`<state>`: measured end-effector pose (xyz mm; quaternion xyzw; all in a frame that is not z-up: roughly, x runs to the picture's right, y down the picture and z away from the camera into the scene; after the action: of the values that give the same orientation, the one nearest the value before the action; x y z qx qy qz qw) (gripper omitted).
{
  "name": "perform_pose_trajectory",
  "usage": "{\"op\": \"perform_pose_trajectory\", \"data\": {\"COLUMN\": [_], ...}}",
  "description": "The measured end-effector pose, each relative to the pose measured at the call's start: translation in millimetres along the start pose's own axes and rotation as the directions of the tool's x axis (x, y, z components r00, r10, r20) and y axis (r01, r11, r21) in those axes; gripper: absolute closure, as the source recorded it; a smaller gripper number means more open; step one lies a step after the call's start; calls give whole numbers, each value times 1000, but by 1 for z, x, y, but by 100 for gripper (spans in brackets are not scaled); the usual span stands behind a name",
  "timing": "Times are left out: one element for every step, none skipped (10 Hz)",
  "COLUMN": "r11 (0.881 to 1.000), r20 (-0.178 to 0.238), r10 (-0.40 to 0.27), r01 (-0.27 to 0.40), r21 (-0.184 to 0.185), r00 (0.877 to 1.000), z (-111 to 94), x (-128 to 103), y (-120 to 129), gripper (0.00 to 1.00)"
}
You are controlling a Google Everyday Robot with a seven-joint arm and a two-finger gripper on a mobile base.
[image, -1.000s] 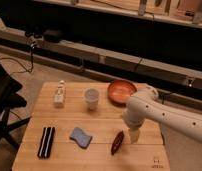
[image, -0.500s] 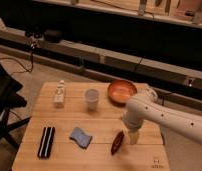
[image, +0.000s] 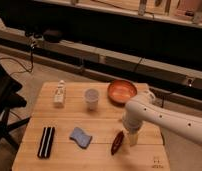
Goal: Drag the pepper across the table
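Wooden table (image: 100, 120) | dark red pepper (image: 117, 142) | hand (image: 132, 138) just beside it, grip empty, open or closed cannot tell | corner mark (image: 155, 161) unreadable

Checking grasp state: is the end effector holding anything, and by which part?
No, nothing. The end effector is above the table, beside the red chili pepper.

Dark wall (image: 119, 30) behind, pale floor (image: 54, 70), dim light.
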<state>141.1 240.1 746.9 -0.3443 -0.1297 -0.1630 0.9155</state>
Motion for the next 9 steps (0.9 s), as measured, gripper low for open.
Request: {"op": "perform_pose_trajectory", "data": {"r11": [989, 960, 926, 904, 904, 926, 962, 985, 997], "r20": [12, 23, 21, 18, 17, 19, 21, 21, 19], "r10": [-150, -279, -378, -427, -428, -376, -274, -173, -71], "r01": [150, 280, 378, 427, 428, 377, 275, 174, 72], "r21": [-6, -10, -11, -7, -5, -6, -11, -15, -17], "r00": [989, 960, 926, 904, 904, 926, 961, 985, 997], "z": [3, 6, 9, 12, 14, 16, 18, 21, 22], "x": [-18, -32, -41, -43, -38, -29, -22, -17, -16], "y": [0, 2, 3, 0, -1, 1, 3, 5, 7], "gripper": [20, 20, 20, 20, 20, 20, 20, 20, 20]}}
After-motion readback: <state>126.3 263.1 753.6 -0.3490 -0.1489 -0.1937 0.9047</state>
